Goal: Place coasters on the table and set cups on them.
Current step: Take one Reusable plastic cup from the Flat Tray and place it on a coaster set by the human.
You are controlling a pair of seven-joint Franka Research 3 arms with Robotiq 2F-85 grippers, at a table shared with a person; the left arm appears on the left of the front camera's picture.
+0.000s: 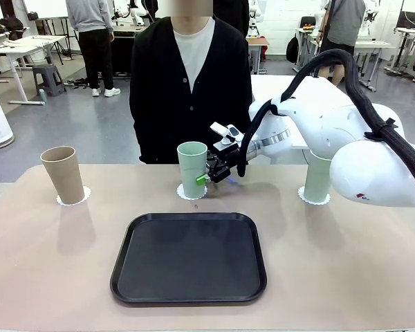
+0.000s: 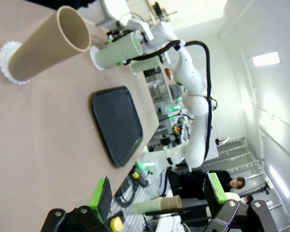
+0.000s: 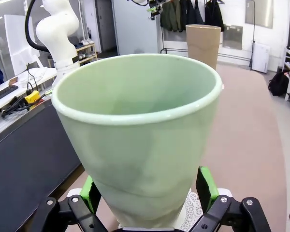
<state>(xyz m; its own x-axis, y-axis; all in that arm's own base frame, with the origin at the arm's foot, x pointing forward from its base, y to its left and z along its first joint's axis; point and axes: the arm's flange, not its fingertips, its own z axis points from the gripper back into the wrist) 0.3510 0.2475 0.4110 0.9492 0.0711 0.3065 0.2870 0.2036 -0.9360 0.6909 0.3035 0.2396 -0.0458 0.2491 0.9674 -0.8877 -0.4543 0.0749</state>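
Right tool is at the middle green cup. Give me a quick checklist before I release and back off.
1. Middle green cup upright: ok.
2. Cup seated on its coaster: ok, the scalloped edge shows around the base.
3. Right tool state: open; pads sit either side of the cup, contact unclear.
4. Other cups done: ok, tan cup and far green cup each stand on a coaster.
5. Left tool out of the way: ok, open, holding nothing.
6. Black tray free of cups: ok.
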